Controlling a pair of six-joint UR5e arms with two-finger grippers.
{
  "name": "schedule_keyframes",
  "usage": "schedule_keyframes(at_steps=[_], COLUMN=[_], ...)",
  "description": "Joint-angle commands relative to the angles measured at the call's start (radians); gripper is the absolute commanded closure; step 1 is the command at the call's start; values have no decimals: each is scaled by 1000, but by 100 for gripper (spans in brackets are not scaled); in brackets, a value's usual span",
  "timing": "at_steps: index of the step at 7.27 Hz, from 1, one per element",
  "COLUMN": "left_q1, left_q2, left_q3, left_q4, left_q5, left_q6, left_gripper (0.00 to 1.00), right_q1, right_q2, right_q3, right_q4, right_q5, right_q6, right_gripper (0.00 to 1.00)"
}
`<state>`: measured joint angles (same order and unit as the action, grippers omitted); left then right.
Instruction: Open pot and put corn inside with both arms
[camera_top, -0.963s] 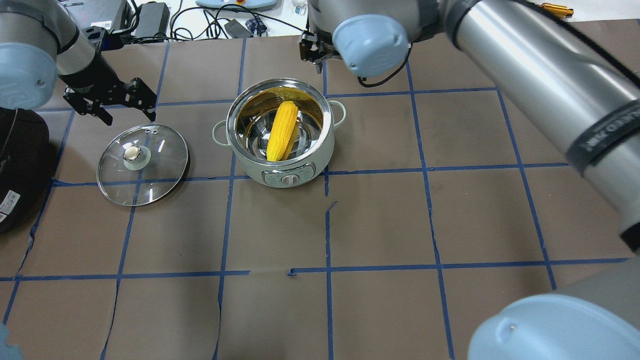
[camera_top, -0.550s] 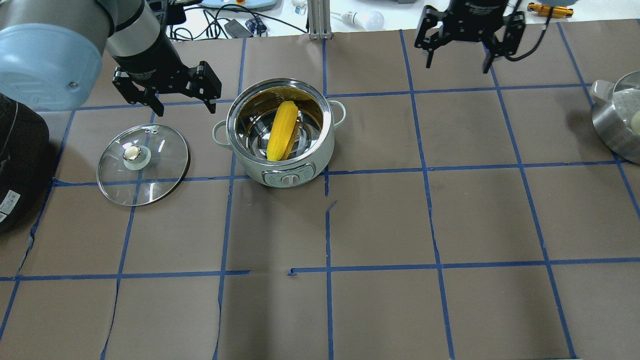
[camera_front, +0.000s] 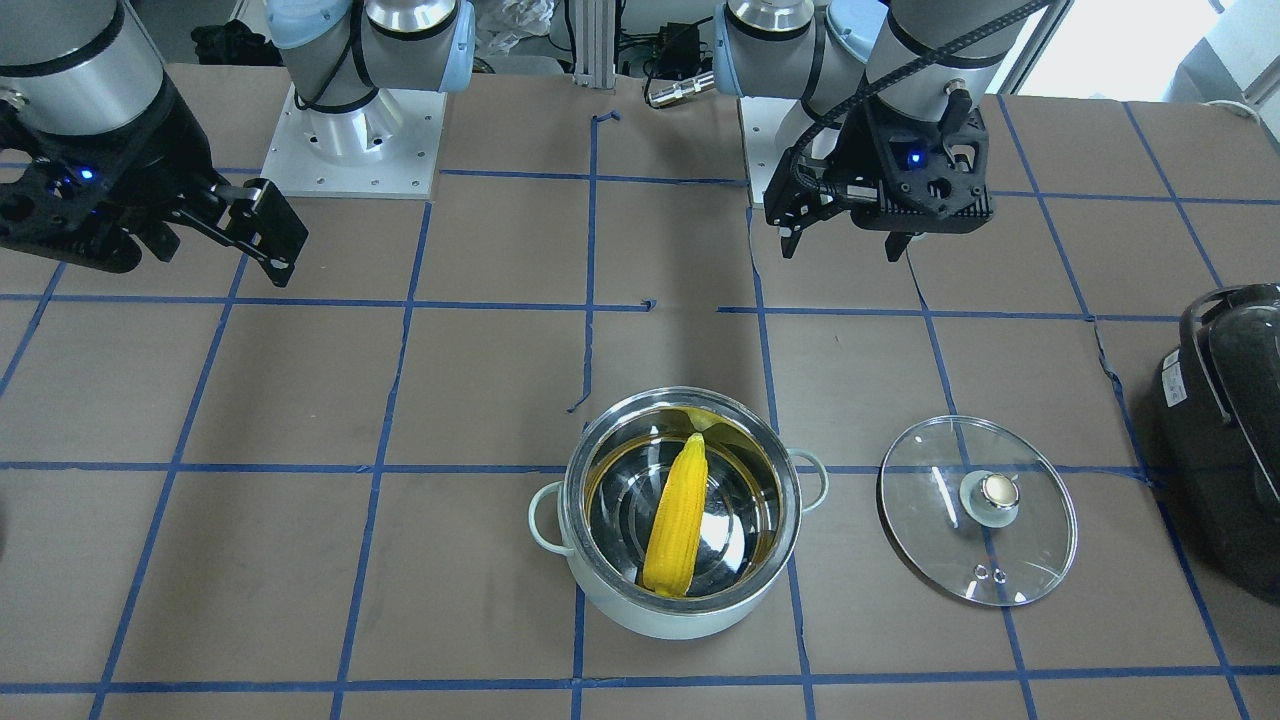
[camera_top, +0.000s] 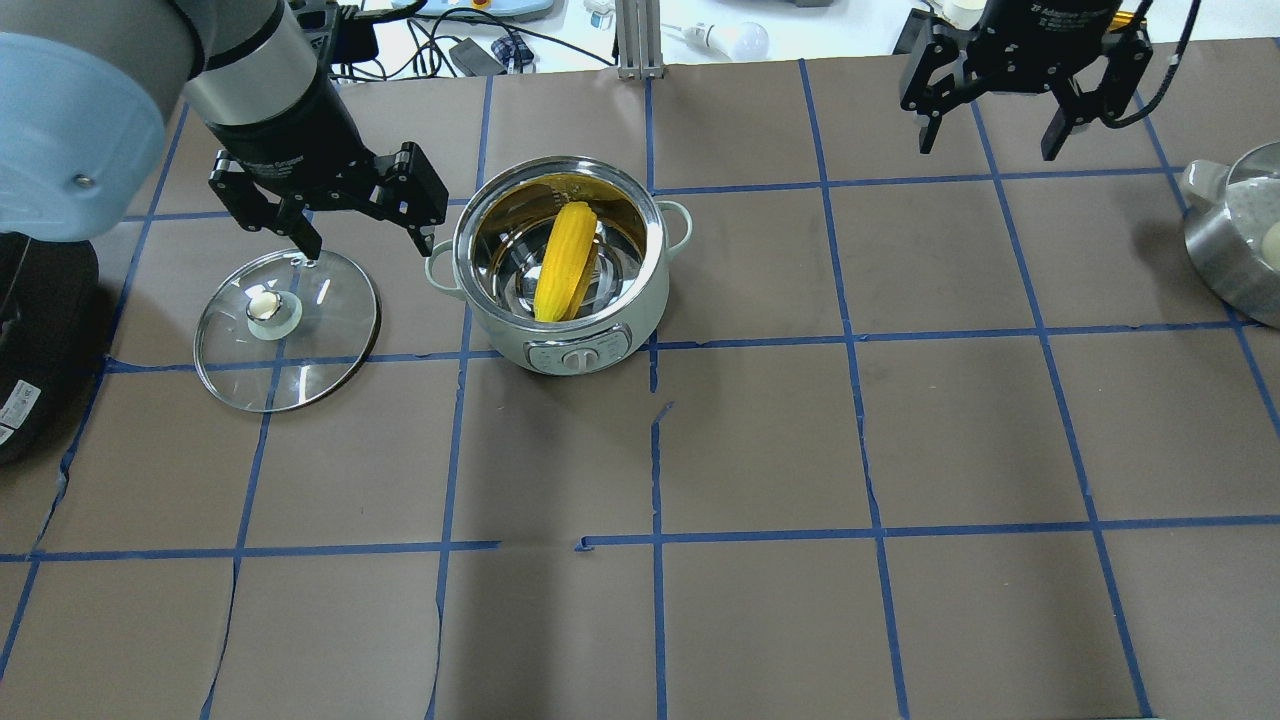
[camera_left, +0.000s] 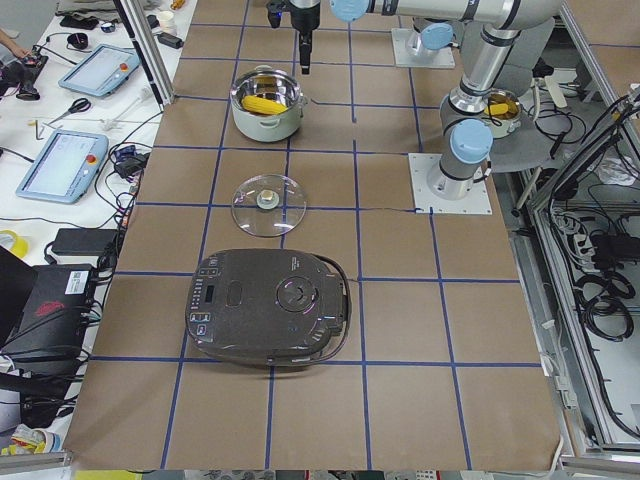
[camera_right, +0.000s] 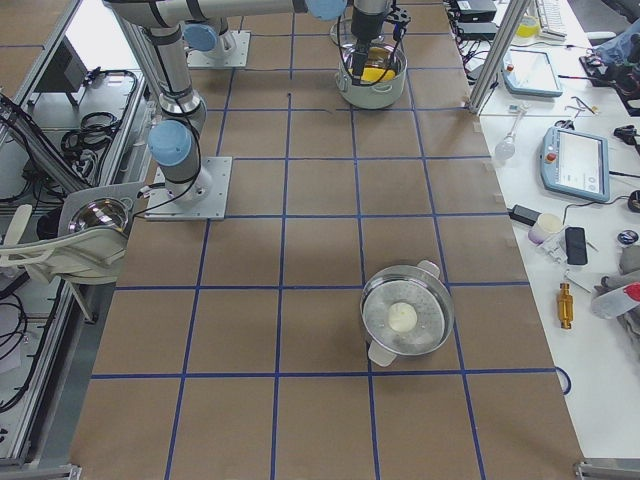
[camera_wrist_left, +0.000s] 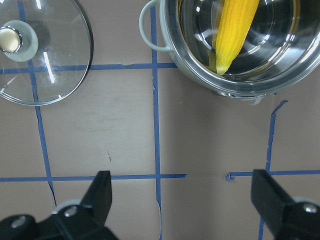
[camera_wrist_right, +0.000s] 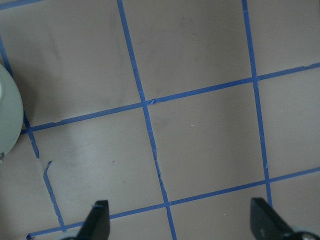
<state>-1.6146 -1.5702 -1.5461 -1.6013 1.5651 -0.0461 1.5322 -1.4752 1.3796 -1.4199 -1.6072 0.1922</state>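
Observation:
The mint-green pot (camera_top: 645, 305) stands open at the table's middle, with the yellow corn (camera_top: 562, 262) leaning inside it. The glass lid (camera_top: 310, 340) lies flat on the table to the pot's left. My left gripper (camera_top: 365, 235) is open and empty, above the table in front of the pot. My right gripper (camera_top: 988, 145) is open and empty, far right of the pot above the front part of the table. In the left wrist view the open gripper (camera_wrist_left: 185, 200) shows below the pot (camera_wrist_left: 165, 25), corn (camera_wrist_left: 235, 25) and lid (camera_wrist_left: 50, 65). In the right wrist view the gripper (camera_wrist_right: 180, 220) is over bare table.
A black appliance (camera_top: 30, 340) sits at the left edge beside the lid. A steel pot (camera_top: 1215, 250) with a white round thing inside stands at the right edge. Cables and small devices (camera_top: 470, 50) lie beyond the table's far edge.
My right arm has swung away from above the pot to the far right. My left gripper has moved right, closer to the pot. Pot, corn and lid have not moved.

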Motion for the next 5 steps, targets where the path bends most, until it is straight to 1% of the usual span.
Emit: schedule_keyframes(at_steps=[1,5], left_q1=[4,5], left_q2=[4,13], left_q3=[0,3], left_q4=[-2,-2], left_q5=[0,1], left_q6=[0,0], left_gripper=[0,0], right_q1=[35,43], right_q2=[-34,-34], right_q3=[90,85], right_q4=[-63,-65], right_q5=[-2,-2], right_q6=[52,50], right_gripper=[0,0])
